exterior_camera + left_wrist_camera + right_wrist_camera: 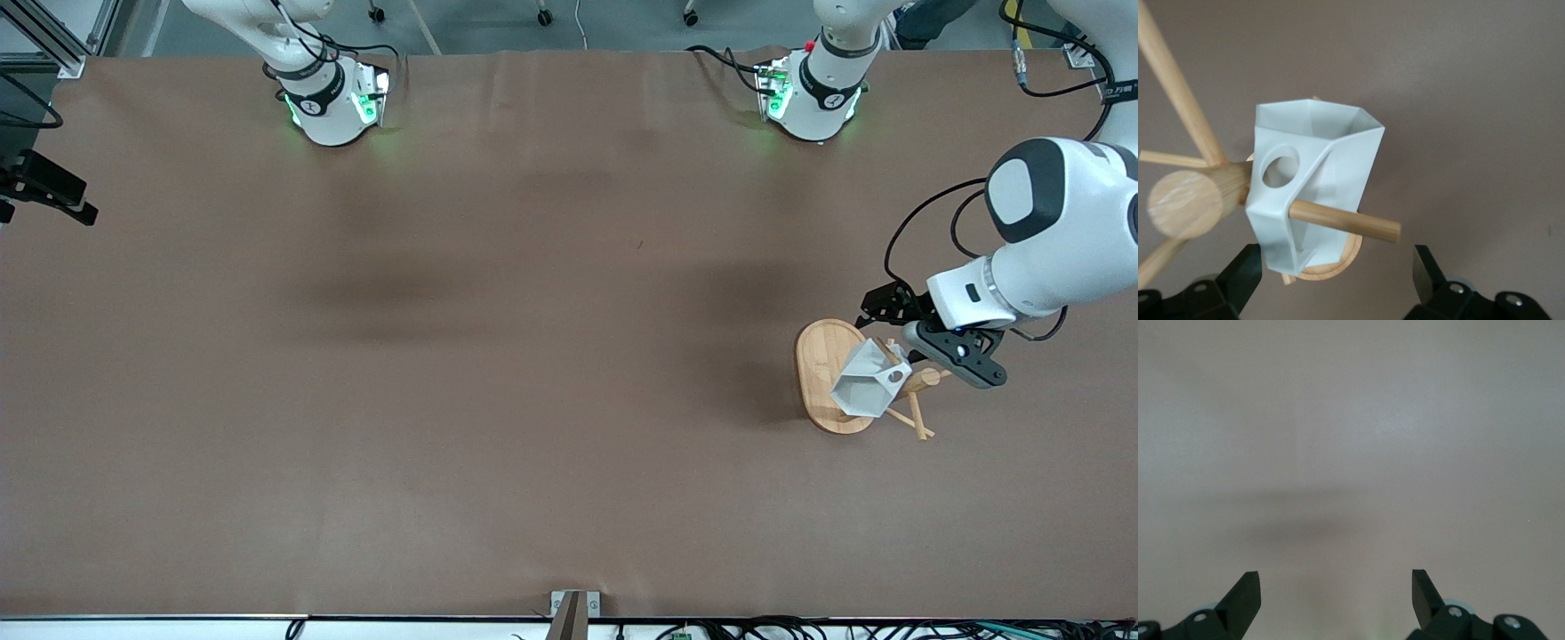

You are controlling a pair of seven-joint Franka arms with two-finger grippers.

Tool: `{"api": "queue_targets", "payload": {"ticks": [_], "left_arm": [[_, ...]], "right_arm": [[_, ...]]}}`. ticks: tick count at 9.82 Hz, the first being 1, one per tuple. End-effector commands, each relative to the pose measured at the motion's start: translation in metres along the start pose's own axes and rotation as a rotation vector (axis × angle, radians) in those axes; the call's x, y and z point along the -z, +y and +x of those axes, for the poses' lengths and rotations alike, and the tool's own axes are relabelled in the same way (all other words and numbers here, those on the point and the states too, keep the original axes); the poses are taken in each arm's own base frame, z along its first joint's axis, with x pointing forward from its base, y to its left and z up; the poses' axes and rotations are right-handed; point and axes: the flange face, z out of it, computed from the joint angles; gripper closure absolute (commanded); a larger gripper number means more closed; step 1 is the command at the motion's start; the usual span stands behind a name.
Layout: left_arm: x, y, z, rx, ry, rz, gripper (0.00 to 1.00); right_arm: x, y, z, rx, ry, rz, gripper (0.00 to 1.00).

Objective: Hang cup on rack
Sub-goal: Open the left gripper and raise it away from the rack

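Note:
The white faceted cup hangs on the bamboo rack at the left arm's end of the table. A thin peg passes through its blocky handle, beside the handle's round hole. In the left wrist view the cup sits next to the central post, above the oval base. My left gripper is open just beside the rack, and its gripper holds nothing, with the cup ahead of the fingers. My right gripper is open over bare table and shows at the left edge of the front view.
The brown table surface stretches around the rack. Both arm bases stand along the edge farthest from the front camera. My black right gripper sticks in at the right arm's end.

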Motion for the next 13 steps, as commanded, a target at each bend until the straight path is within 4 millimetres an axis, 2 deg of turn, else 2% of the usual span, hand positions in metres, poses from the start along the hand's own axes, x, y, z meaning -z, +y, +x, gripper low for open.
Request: {"api": "queue_targets", "payload": {"ticks": [1, 5, 7, 8, 9, 10, 13], "left_arm": [[0.038, 0.014, 0.001, 0.11, -0.028, 0.009, 0.0], [0.105, 0.02, 0.013, 0.43, 0.005, 0.023, 0.0], [0.137, 0.026, 0.016, 0.533, 0.034, 0.05, 0.0], [0.153, 0.029, 0.017, 0.514, 0.051, 0.135, 0.0], [0.17, 0.04, 0.018, 0.47, 0.069, 0.211, 0.0], [0.177, 0.06, 0.021, 0.428, 0.075, 0.266, 0.0], [0.197, 0.072, 0.003, 0.435, 0.035, 0.302, 0.0]], "right_arm": [[0.0, -0.001, -0.002, -0.007, 0.001, -0.012, 0.0], [0.0, -0.001, -0.002, -0.007, 0.001, -0.012, 0.0], [0.001, 0.0, -0.002, -0.007, 0.002, -0.012, 0.0], [0.0, -0.001, -0.001, -0.005, 0.001, -0.012, 0.0], [0.0, -0.001, -0.001, -0.007, 0.002, -0.012, 0.0], [0.0, -0.001, -0.001, -0.006, 0.003, -0.011, 0.0], [0.0, -0.001, -0.001, -0.006, 0.003, -0.011, 0.0]]}}
